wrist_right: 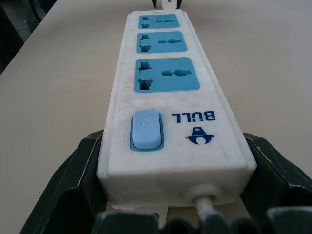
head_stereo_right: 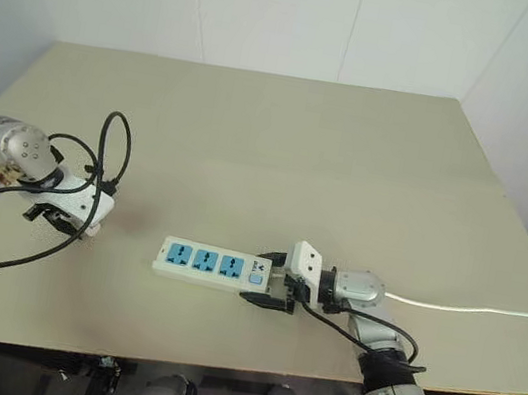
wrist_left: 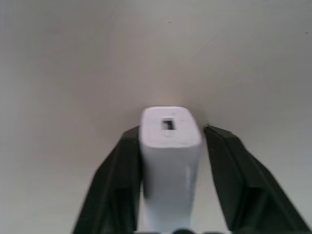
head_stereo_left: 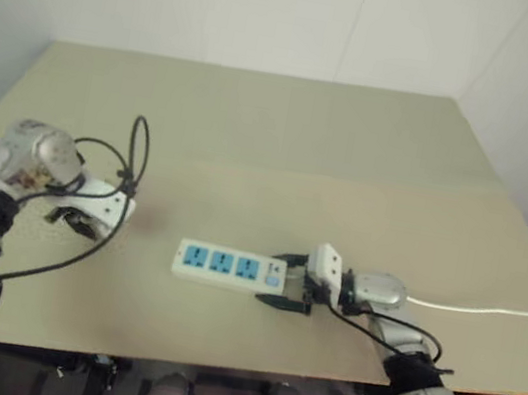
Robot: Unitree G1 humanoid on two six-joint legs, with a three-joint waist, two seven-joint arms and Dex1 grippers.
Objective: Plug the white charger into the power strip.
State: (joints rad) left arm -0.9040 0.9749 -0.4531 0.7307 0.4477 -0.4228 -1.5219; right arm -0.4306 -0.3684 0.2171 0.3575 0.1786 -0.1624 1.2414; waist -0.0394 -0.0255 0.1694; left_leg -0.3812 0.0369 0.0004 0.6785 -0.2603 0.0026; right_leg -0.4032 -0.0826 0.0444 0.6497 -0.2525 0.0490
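right claw clamps the switch end of the long white three-socket power strip, steadying it on the beige tabletop; left claw, closing on the small white rounded charger block, readies insertion.

Power strip with 3 blue sockets on tan table, right gripper clasping its switch end, left gripper well apart

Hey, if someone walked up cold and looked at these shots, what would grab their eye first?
Probably the power strip with its three blue sockets, lying mid-table, its switch end clamped by the right gripper. Next, the white charger standing between the left gripper's black fingers, off near the table's left edge, well apart from the strip. A thin white cord trails away to the right.
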